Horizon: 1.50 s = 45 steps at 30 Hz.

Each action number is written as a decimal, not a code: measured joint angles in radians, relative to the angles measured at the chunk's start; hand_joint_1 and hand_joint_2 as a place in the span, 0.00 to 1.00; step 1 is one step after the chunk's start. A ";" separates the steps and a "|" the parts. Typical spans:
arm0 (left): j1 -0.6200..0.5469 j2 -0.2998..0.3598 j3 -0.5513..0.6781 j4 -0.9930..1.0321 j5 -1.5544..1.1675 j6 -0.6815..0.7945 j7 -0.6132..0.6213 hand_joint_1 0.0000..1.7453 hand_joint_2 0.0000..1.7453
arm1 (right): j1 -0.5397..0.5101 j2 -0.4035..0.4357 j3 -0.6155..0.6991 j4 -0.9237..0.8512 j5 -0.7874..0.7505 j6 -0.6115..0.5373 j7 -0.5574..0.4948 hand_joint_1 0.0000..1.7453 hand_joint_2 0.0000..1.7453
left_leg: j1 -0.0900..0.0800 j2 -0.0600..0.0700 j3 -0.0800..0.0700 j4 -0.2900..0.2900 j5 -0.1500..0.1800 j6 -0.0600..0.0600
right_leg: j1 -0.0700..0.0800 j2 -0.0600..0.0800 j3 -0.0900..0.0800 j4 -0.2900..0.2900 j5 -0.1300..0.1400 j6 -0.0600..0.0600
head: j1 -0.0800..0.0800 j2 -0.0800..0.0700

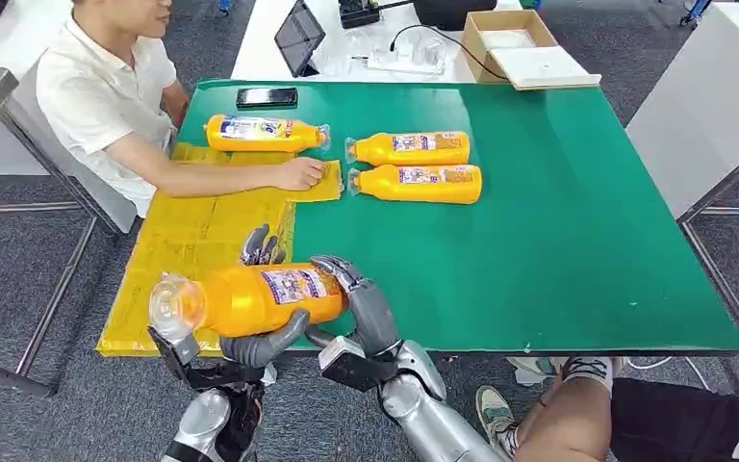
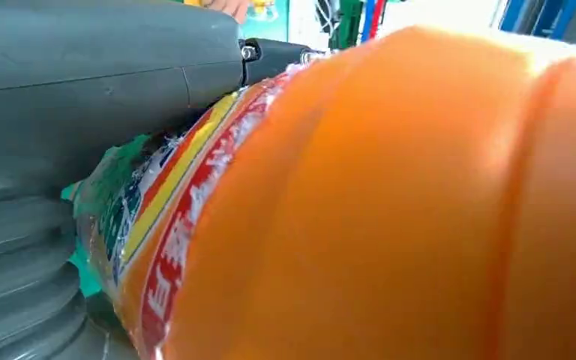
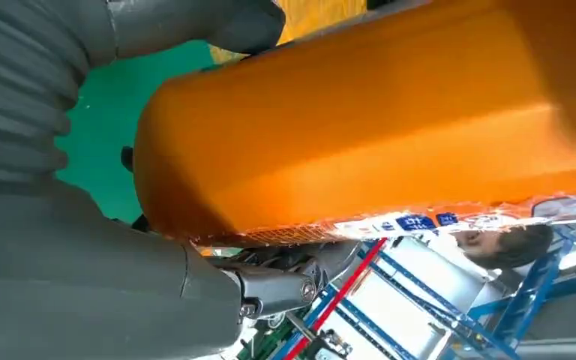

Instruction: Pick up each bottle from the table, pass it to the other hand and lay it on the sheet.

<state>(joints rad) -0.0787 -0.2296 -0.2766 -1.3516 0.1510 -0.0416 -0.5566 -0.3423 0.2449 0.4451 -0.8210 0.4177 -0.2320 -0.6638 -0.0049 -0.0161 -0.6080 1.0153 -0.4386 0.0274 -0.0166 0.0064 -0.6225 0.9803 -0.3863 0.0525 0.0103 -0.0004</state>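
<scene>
Both hands are gripping 1 orange bottle (image 1: 250, 299) sideways over the surface's near edge: left hand (image 1: 250, 346) cupping underneath, right hand (image 1: 361, 303) fingers wrapping its base. Label's too blurry to read.

No legible text on bottle labels (image 1: 293, 285)

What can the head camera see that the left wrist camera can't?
Only the head view shows the yellow sheet, three more orange plastic bottles lying down, a black phone and the right hand. Only the left wrist view shows the held bottle's label up close, with its red and yellow stripes. Both show the held orange bottle and the left hand.
</scene>
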 measured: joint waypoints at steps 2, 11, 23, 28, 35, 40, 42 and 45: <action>-0.002 -0.002 0.000 0.000 0.008 0.001 -0.009 0.00 1.00 | -0.008 0.007 0.007 0.012 -0.008 0.009 0.001 1.00 1.00 | 0.000 0.000 0.000 0.000 0.000 0.000 | 0.000 0.000 0.000 0.000 0.000 0.000 | 0.000 0.000; -0.006 -0.002 0.002 0.009 0.002 0.040 -0.035 1.00 1.00 | -0.048 0.034 0.033 0.095 -0.038 0.012 0.000 0.00 0.00 | 0.000 0.000 0.000 0.000 0.000 0.000 | 0.000 0.000 0.000 0.000 0.000 0.000 | 0.000 0.000; -0.001 -0.002 0.029 0.006 0.112 -0.010 -0.006 1.00 1.00 | -0.018 0.032 0.090 0.113 -0.037 0.034 -0.002 0.00 0.00 | 0.000 0.000 -0.001 0.000 0.000 0.000 | 0.000 0.000 -0.002 0.000 0.000 0.000 | 0.000 0.000; 0.001 -0.002 0.037 0.005 0.085 0.049 0.001 1.00 1.00 | -0.007 0.026 0.099 0.113 -0.039 0.030 -0.002 0.00 0.00 | 0.000 0.000 -0.001 0.000 0.000 0.000 | 0.000 0.000 -0.002 0.000 0.000 0.000 | 0.000 0.000; -0.030 0.010 0.047 0.026 -0.008 0.176 0.049 1.00 1.00 | 0.026 0.009 0.103 0.110 -0.053 -0.024 -0.002 0.00 0.00 | 0.000 0.000 -0.002 0.000 0.000 0.000 | 0.000 0.000 -0.002 0.000 0.000 0.000 | 0.000 0.000; -0.072 0.051 0.086 0.043 -0.160 0.348 0.051 1.00 1.00 | 0.080 -0.025 0.092 0.055 -0.074 -0.070 -0.003 0.00 0.00 | 0.000 0.000 -0.002 0.000 0.000 0.000 | 0.000 0.000 -0.002 0.000 0.000 0.000 | 0.000 0.000; -0.081 0.061 0.097 0.044 -0.194 0.371 0.053 1.00 1.00 | 0.090 -0.037 0.084 0.036 -0.077 -0.074 -0.003 0.00 0.00 | 0.000 0.000 -0.002 0.000 0.000 0.000 | 0.000 0.000 -0.002 0.000 0.000 0.000 | 0.000 0.000; -0.087 0.069 0.102 0.048 -0.202 0.380 0.054 1.00 1.00 | 0.099 -0.048 0.078 0.017 -0.077 -0.076 -0.003 0.00 0.00 | 0.000 0.001 -0.002 0.000 0.000 0.000 | 0.000 0.000 -0.002 0.000 0.000 0.000 | 0.000 0.000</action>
<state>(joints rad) -0.1660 -0.1610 -0.1743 -1.3031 -0.0511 0.3383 -0.5028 -0.2433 0.1972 0.5230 -0.8037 0.3410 -0.3075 -0.6664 -0.0049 -0.0151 -0.6096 1.0153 -0.4385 0.0272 -0.0167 0.0066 -0.6248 0.9805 -0.3862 0.0524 0.0103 -0.0004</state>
